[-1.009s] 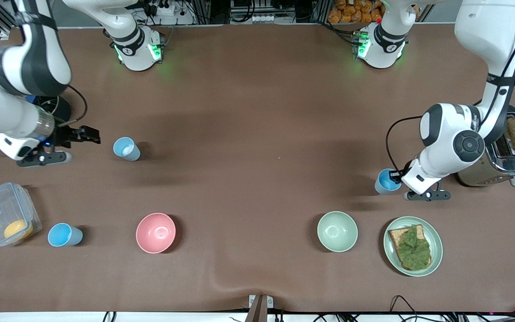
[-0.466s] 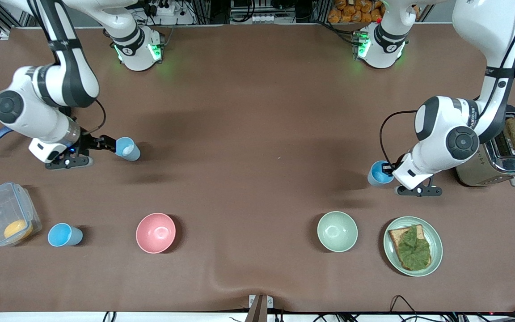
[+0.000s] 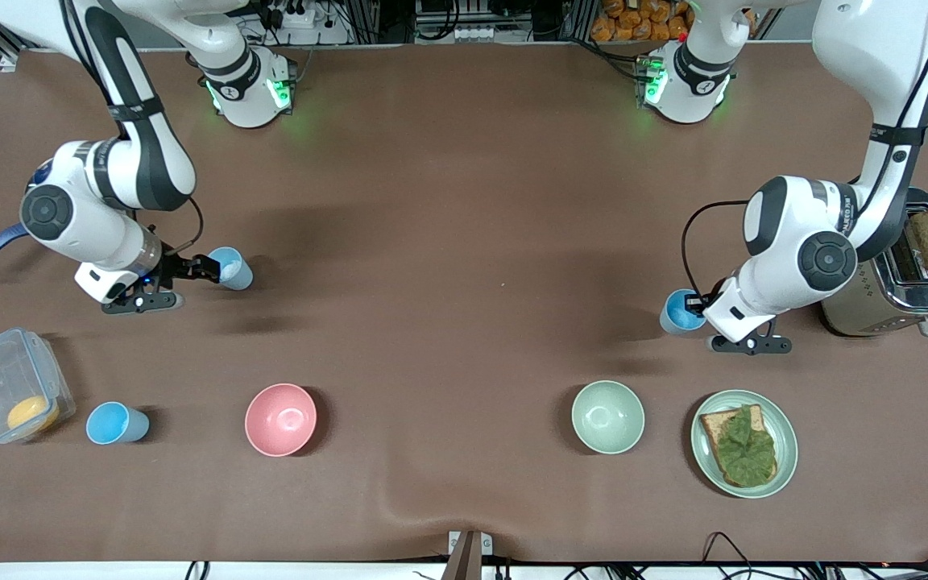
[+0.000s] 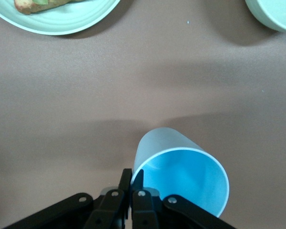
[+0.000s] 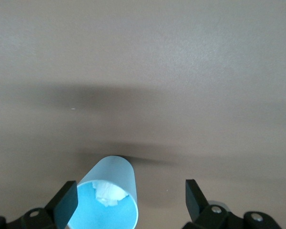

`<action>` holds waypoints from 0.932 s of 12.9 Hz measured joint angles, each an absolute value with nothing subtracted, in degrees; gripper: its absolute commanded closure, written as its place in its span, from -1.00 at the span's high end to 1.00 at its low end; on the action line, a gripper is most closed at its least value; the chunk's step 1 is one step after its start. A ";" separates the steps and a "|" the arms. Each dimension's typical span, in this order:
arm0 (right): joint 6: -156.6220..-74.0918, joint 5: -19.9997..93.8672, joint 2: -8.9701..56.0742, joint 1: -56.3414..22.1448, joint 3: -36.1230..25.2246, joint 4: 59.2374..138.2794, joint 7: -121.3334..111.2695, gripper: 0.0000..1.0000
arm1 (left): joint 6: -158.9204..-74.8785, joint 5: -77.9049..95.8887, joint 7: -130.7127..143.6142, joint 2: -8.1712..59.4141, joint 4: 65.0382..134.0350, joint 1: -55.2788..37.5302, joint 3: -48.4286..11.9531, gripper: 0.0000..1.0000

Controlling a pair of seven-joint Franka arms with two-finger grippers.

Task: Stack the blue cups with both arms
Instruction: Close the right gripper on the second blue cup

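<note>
Three blue cups are in view. One blue cup (image 3: 234, 270) stands toward the right arm's end of the table and has a white crumpled scrap inside. My right gripper (image 3: 208, 268) is open with its fingers either side of this cup (image 5: 112, 193), which sits closer to one finger (image 5: 66, 202). My left gripper (image 3: 696, 304) is shut on the rim of a second blue cup (image 3: 678, 312), one finger inside and one outside (image 4: 132, 174); the cup (image 4: 181, 174) leans over the table. A third blue cup (image 3: 115, 423) stands beside the clear container.
A pink bowl (image 3: 280, 419) and a pale green bowl (image 3: 607, 416) sit nearer the front camera. A plate (image 3: 786, 451) with bread and greens lies by the left arm. A toaster (image 3: 899, 290) holds a bread slice. A clear lidded container (image 3: 9, 391) stands at the right arm's end.
My right arm swung in and brought its open gripper down around the cup with the white scrap. My left gripper, holding its cup, shifted a little toward the table's middle.
</note>
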State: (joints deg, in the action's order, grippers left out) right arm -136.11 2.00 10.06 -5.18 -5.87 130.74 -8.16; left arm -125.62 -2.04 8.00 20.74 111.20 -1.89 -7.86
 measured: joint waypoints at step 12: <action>-138.68 1.99 11.24 -2.97 -5.79 135.02 -9.85 0.93 | -125.62 -2.04 8.01 20.98 110.62 -2.90 -7.89 -1.00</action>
State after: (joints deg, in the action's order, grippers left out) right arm -138.68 1.99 11.24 -2.97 -5.79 135.02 -9.85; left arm -125.62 -2.04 8.01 20.98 110.62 -2.90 -7.89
